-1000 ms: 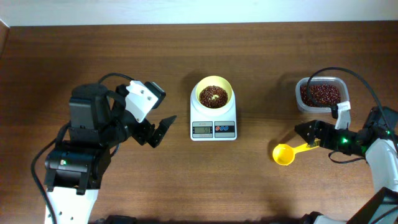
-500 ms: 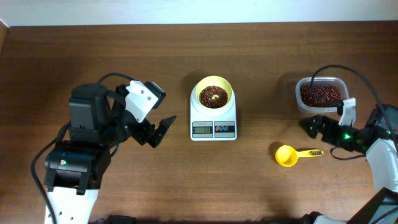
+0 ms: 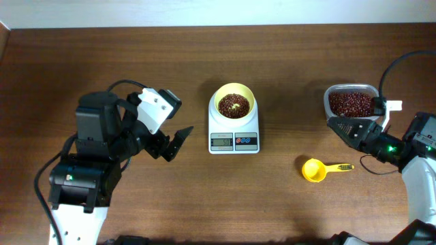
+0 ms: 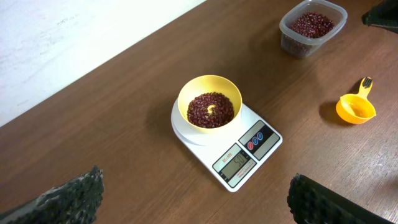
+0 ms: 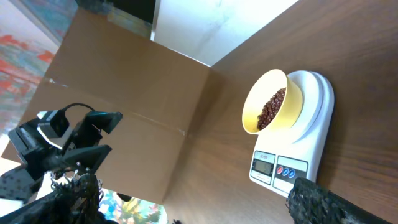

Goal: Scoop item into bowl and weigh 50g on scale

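Meanwhile, Both Grippers Hung Open and the Beans Sat on the Scale

Underneath everything lay the brown wooden table (image 3: pixel 102 61). At its left side the left gripper (image 3: pixel 174 141) pointed toward the middle, its dark fingers spread wide apart with nothing between them and well short of the scale. At the right side the right gripper (image 3: pixel 344 127) also stood with its jaws wide and empty, just beside the front edge of the clear plastic tub (image 3: pixel 351 88) and apart from everything else.

The white scale (image 3: pixel 234 139) sat at the centre of the table, with its grey display and red and blue buttons facing the robot; the digits read about 50. The tub, near the right edge, was partly filled with red-brown beans. The pale yellow bowl (image 3: pixel 218 99) stood upright on the scale's platform. The yellow scoop (image 3: pixel 315 169) lay on the table between scale and right arm, nearer the robot than the tub, its cup empty and its handle pointing right, touched by neither gripper. A small heap of the dark red-brown beans (image 3: pixel 234 105) rested in the bottom of the bowl.
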`<state>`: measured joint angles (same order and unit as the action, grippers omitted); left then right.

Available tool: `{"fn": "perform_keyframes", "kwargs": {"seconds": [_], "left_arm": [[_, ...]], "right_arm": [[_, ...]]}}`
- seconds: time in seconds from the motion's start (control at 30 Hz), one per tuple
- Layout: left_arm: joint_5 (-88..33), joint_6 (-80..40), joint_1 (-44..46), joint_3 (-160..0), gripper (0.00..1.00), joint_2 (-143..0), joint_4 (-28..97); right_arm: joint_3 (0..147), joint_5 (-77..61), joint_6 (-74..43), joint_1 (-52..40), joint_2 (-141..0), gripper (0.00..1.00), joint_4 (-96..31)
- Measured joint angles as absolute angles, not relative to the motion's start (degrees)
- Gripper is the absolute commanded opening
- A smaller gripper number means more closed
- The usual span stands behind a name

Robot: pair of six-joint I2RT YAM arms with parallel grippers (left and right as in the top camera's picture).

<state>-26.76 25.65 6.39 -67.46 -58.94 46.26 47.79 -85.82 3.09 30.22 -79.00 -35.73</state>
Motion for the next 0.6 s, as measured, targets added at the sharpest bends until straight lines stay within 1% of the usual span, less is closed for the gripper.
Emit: {"fn": "perform_keyframes", "kwargs": {"seconds": [0.13, 0.23, 0.37, 0.43, 0.5, 0.53, 0.6], "left_arm": [[-26.8, 25.6, 6.4, -67.5, 0.99, -58.9, 46.3], [-26.8, 25.6, 6.4, -67.5, 0.99, -58.9, 46.3], [-26.8, 25.6, 6.4, -67.5, 0.99, -58.9, 46.3], [-26.8, 25.6, 6.4, -67.5, 0.99, -58.9, 46.3], [-26.8, 25.6, 6.4, -67.5, 0.99, -58.9, 46.3], [-26.8, 25.6, 6.4, -67.5, 0.99, -58.9, 46.2], [-26.8, 25.6, 6.4, -67.5, 0.99, -58.9, 46.2]], "right_arm": [[47.8, -81.4, 2.0, 30.2, -79.0, 0.99, -35.7], [47.8, -76.3, 2.4, 30.2, -79.0, 0.99, -38.8], [48.2, -67.6, 13.1, 30.2, -78.9, 0.99, -53.8], [48.2, -62.6, 15.0, 29.7, -78.9, 0.99, -56.1], [48.2, -59.3, 15.7, 27.7, -78.8, 0.99, -54.6], [48.2, -57.4, 15.1, 25.6, -78.2, 0.99, -51.8], [48.1, -52.1, 10.4, 19.6, -74.9, 0.99, -45.2]]}}
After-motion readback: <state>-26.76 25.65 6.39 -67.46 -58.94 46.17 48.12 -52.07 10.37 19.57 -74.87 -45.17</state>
